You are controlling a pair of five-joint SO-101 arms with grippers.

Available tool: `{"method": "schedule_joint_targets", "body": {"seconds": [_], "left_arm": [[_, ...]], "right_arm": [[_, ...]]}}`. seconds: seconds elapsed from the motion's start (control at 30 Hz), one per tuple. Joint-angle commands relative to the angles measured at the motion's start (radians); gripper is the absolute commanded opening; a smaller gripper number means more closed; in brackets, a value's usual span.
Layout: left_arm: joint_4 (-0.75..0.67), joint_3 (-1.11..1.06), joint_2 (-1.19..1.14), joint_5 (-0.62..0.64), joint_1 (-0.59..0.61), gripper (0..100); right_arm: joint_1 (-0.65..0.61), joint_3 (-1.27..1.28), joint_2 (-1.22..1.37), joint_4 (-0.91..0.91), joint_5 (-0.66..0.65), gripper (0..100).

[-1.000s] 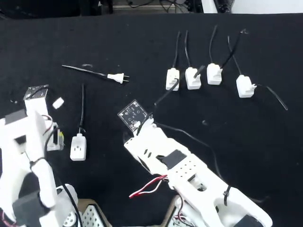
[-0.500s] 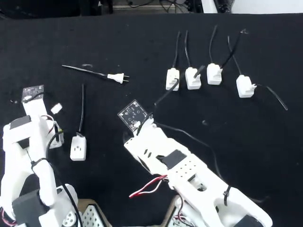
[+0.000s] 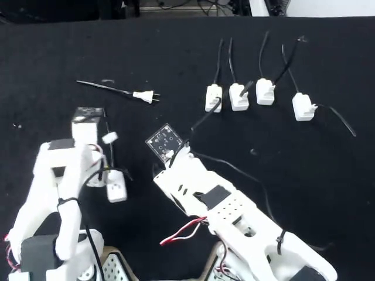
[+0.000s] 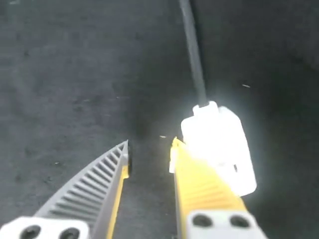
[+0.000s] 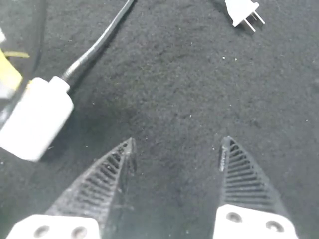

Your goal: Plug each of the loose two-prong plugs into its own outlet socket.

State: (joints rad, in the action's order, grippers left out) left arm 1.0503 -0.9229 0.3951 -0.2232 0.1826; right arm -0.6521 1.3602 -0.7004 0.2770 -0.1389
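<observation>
A white, boxy socket (image 4: 219,144) on a black cord (image 4: 192,55) lay beside the left gripper (image 4: 149,144), its fingers narrowly parted and empty, while the right gripper (image 5: 178,141) gaped wide, holding nothing.

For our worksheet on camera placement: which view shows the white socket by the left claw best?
The left wrist view: the socket lies close up beside the left claw, with its cable attached. The high view shows it small, from above; the right wrist view shows it near the edge.
</observation>
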Motion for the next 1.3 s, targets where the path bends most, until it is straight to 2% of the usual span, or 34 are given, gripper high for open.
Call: {"method": "schedule_joint_targets", "body": {"seconds": [0.0,0.13,0.4,0.57,0.67,0.8,1.07,1.27], "left_arm": [[0.041,0.073,0.014,0.057,-0.074,15],[0.101,0.153,0.014,0.132,-0.079,15],[0.112,0.182,0.014,0.13,-0.079,15],[0.275,0.249,0.014,0.137,-0.153,15],[0.315,0.259,0.014,0.144,-0.2,15],[0.281,0.222,0.014,0.232,-0.209,15],[0.141,0.048,0.014,0.15,-0.16,15],[0.08,-0.053,0.014,0.15,-0.15,15]], "right_arm": [[-0.006,-0.012,-0.039,-0.018,-0.012,25.4],[-0.006,-0.012,-0.039,-0.018,-0.012,25.4],[-0.005,-0.012,-0.039,-0.018,-0.012,25.4],[-0.005,-0.012,-0.039,-0.02,-0.012,25.4],[-0.005,-0.012,-0.039,-0.02,-0.012,25.4],[0.04,-0.013,-0.041,-0.025,-0.008,25.4],[0.058,-0.015,-0.041,-0.026,-0.006,25.4],[0.057,-0.015,-0.041,-0.026,-0.006,25.4]]}}
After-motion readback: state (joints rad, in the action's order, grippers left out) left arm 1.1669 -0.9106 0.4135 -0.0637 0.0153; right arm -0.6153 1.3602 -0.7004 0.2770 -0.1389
